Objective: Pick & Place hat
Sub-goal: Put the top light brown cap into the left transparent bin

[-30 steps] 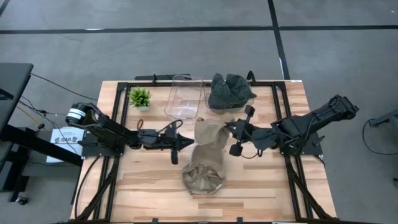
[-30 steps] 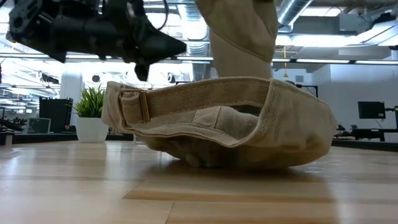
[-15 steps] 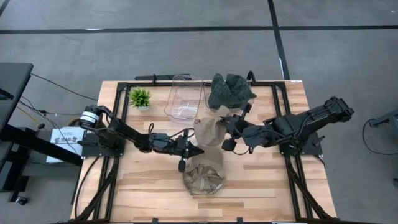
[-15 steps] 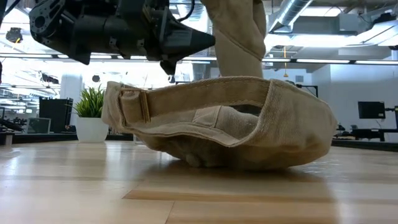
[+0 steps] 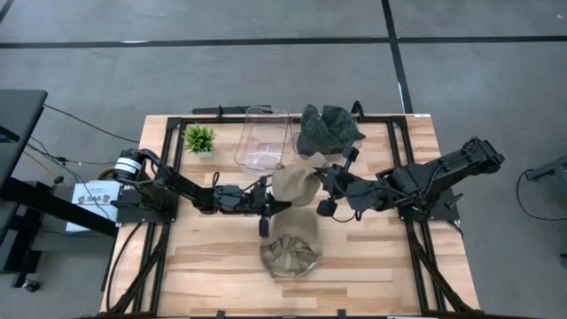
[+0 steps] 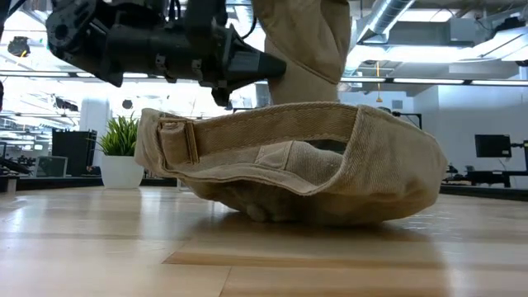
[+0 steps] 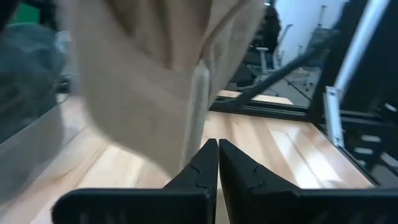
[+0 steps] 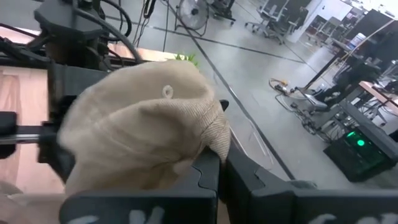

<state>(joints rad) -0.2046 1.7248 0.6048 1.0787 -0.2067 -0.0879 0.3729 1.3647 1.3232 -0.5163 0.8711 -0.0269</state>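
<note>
A tan hat (image 5: 297,183) hangs in the air over the table's middle, shown up close in the right wrist view (image 8: 143,130). My right gripper (image 5: 317,184) is shut on it from the right. My left gripper (image 5: 276,206) has come in level from the left, shut, with its tips (image 6: 276,68) at the hanging hat's side. A second tan hat (image 5: 291,251) lies crown down on the wood nearer the front edge, its strap (image 6: 177,140) showing in the low view. A dark green hat (image 5: 328,129) sits at the far edge. My left gripper (image 7: 217,146) meets the hanging hat's lower side (image 7: 196,118) with the tips of its shut fingers, level from the table's left; whether any cloth sits between them I cannot tell. My right gripper (image 8: 217,163) pinches the hat's rim (image 8: 214,140) between its two fingers, coming level from the table's right. The hat is lifted and droops below the fingers.
A clear plastic container (image 5: 263,137) stands at the far edge beside the dark green hat. A small potted plant (image 5: 199,138) stands at the far left. Black frame rails (image 5: 177,151) run along both sides of the table. Bare wood (image 5: 221,266) lies toward the near edge.
My left gripper has moved toward the table's right, up to the hanging hat. My right gripper has shifted a little left and toward the far edge, carrying the hat higher; the hat has bunched up and swung slightly left. The lower hat has stayed put.
</note>
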